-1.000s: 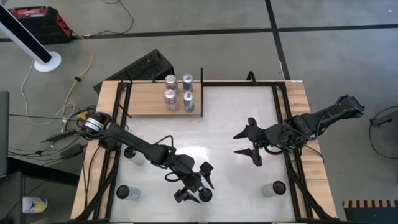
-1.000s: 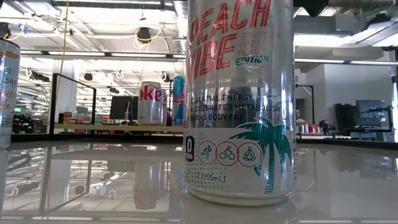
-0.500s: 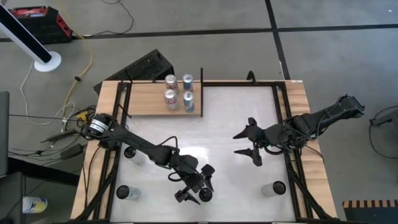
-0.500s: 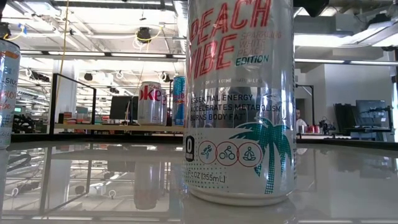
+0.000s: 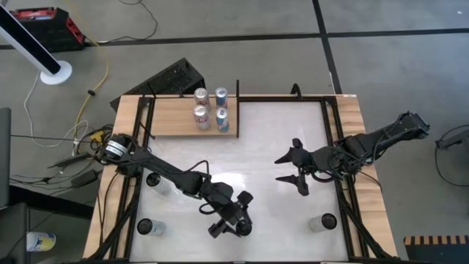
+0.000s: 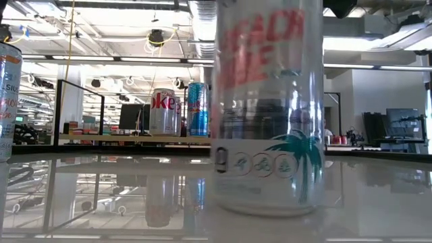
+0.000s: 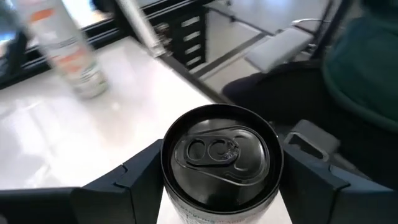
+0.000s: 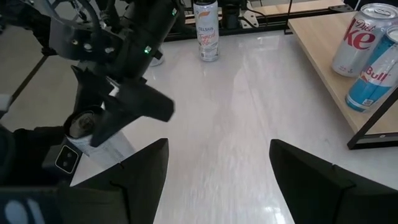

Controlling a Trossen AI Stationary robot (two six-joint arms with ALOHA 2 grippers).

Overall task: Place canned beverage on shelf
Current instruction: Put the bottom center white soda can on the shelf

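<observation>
A silver can [image 6: 268, 115] with red lettering and a teal palm tree stands near the table's front edge, about midway between left and right. It also shows in the high view [image 5: 241, 228] and, top up, in the left wrist view [image 7: 221, 155]. My left gripper [image 5: 233, 223] is shut on it. My right gripper [image 5: 297, 170] is open and empty over the right middle of the table. The light-wood shelf [image 5: 176, 117] with black uprights stands at the far left and bears several cans [image 5: 210, 108]. My left gripper pinches the can between its two fingers [image 7: 140, 180], one on each side of the wall just below the top rim [image 7: 166, 177]. The fingers come from above, slanting down from the table's left. The can is upright, its base [image 6: 266, 206] at the tabletop.
Loose cans stand at the left [image 5: 157, 182], front left [image 5: 146, 227] and front right [image 5: 322, 222]. A Diet Coke can [image 6: 165, 111] and a blue can [image 6: 198, 109] show on the shelf. The right wrist view shows one slim can [image 8: 206, 31] beyond my left arm.
My left gripper has shut on the silver can: its fingers stood wide apart around it and now meet its sides. The can has shifted a little toward the table's right and shows blurred in the low view. My right arm has kept still.
</observation>
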